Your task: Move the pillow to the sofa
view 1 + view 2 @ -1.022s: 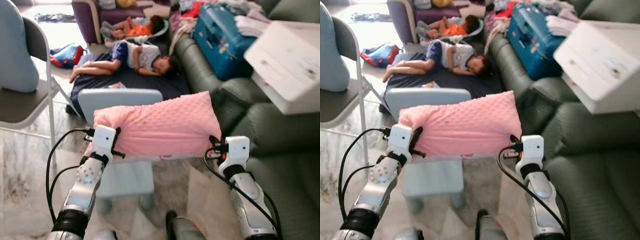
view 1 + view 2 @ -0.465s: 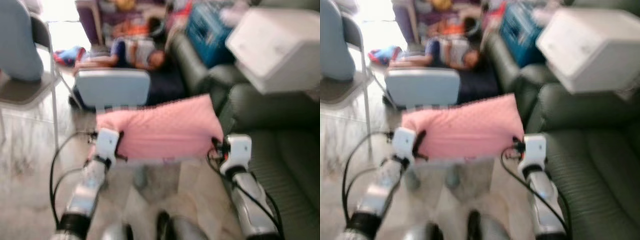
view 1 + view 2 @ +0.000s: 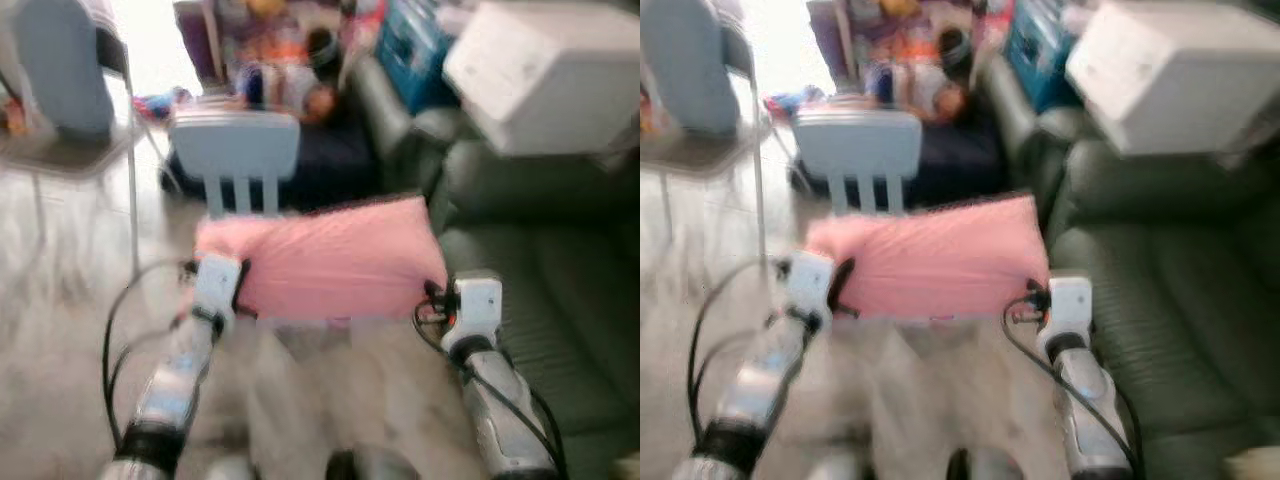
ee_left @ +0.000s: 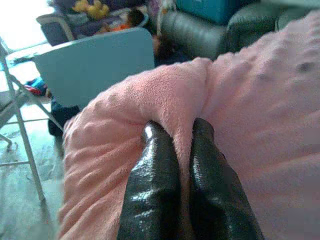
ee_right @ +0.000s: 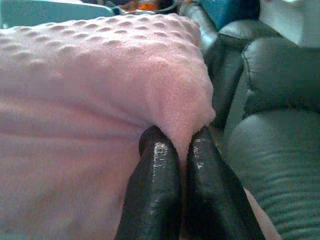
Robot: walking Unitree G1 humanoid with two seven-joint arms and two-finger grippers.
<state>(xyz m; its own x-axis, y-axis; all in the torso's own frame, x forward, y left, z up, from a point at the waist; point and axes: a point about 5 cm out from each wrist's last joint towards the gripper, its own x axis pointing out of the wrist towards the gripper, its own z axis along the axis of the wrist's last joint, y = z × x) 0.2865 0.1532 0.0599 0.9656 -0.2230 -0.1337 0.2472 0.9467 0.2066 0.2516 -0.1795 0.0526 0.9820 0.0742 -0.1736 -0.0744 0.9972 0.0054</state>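
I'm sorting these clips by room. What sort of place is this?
Most likely a lived-in home living room: a dark green sofa on the right, a small light blue chair, and people lying on a floor mat behind it.

A pale marbled floor (image 3: 60,300) carries a light blue chair (image 3: 237,160) and a grey folding chair (image 3: 75,150). Beyond them a dark mat (image 3: 335,165) lies on it, beside the green sofa (image 3: 540,260).
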